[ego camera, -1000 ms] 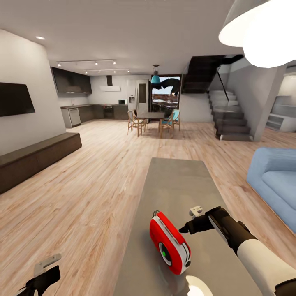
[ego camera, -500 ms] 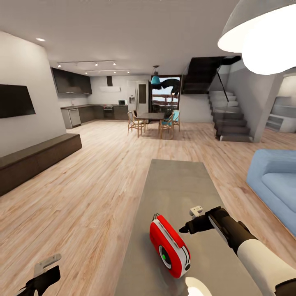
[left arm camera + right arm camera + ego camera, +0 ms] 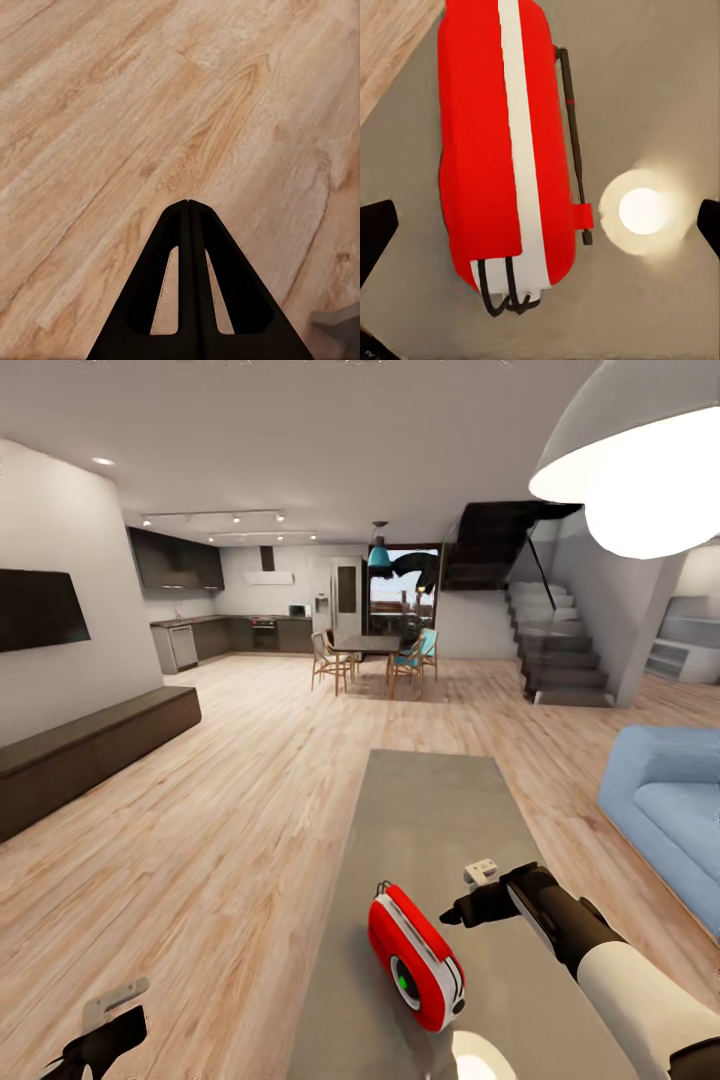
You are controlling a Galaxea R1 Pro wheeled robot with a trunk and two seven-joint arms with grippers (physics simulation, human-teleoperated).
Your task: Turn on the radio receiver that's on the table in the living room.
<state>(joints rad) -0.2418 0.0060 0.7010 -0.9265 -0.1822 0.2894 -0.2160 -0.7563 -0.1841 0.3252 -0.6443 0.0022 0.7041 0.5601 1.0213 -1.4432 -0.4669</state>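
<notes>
The red radio receiver [image 3: 415, 958] with white trim stands on the near end of the long grey table [image 3: 430, 810], dial facing me with a small green spot on it. My right gripper [image 3: 452, 913] hovers just right of the radio's top edge. In the right wrist view the radio receiver [image 3: 480, 150] lies straight below the right gripper [image 3: 540, 225], whose black fingertips [image 3: 375, 232] sit wide apart at the picture's edges, so it is open and empty. My left gripper [image 3: 100, 1040] hangs low over the wood floor, and the left gripper [image 3: 187, 204] has its fingers pressed together.
A blue sofa [image 3: 665, 810] flanks the table on the right. A long dark low cabinet [image 3: 90, 750] and black TV [image 3: 40, 608] line the left wall. A white pendant lamp [image 3: 640, 460] hangs overhead. Dining table with chairs [image 3: 370, 655] and stairs [image 3: 560, 650] stand far back.
The whole head view has shifted slightly, so the camera moved. Both arms keep the same pose and the radio stands as before.
</notes>
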